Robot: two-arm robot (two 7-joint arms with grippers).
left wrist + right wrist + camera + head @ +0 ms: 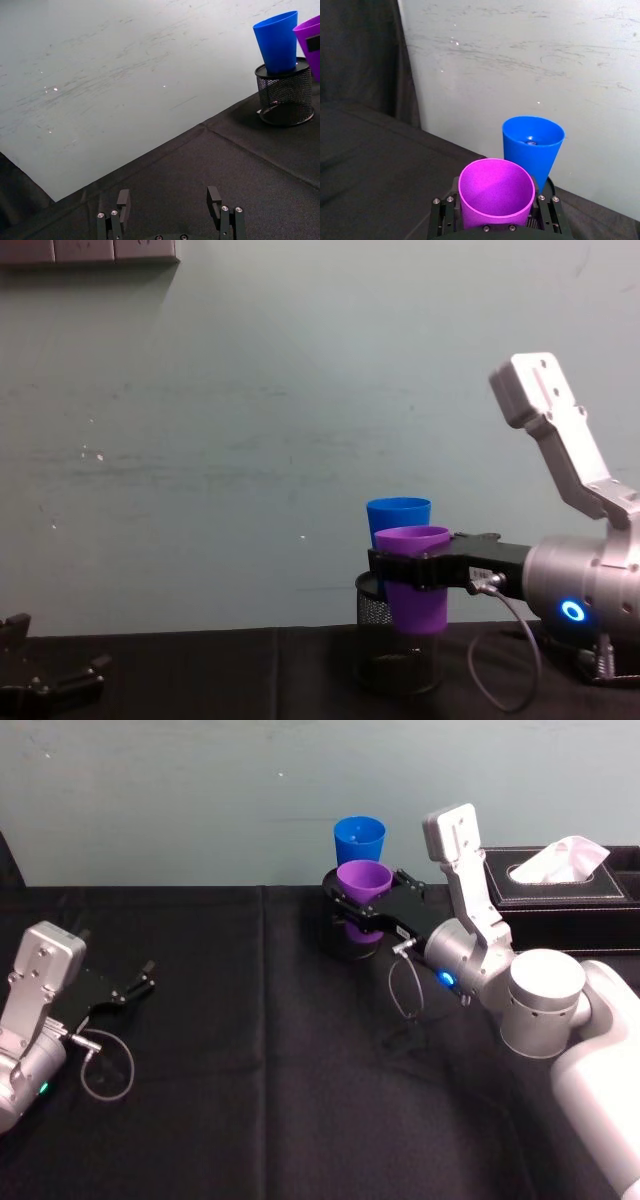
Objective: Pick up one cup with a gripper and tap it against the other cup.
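My right gripper (368, 892) is shut on the purple cup (362, 883) and holds it upright above the black cloth. In the right wrist view its fingers (442, 212) clamp the purple cup (496, 192) from both sides. The blue cup (359, 840) stands just behind it, on top of an upside-down black mesh pen holder (285, 95). From the chest view the purple cup (412, 590) overlaps the blue cup (398, 512); whether they touch I cannot tell. My left gripper (140, 982) rests open at the table's left, far from both cups.
A black tissue box (560, 880) sits at the back right, behind my right arm. The black cloth table (250, 1070) ends at a pale wall just behind the cups. A cable loops under each wrist.
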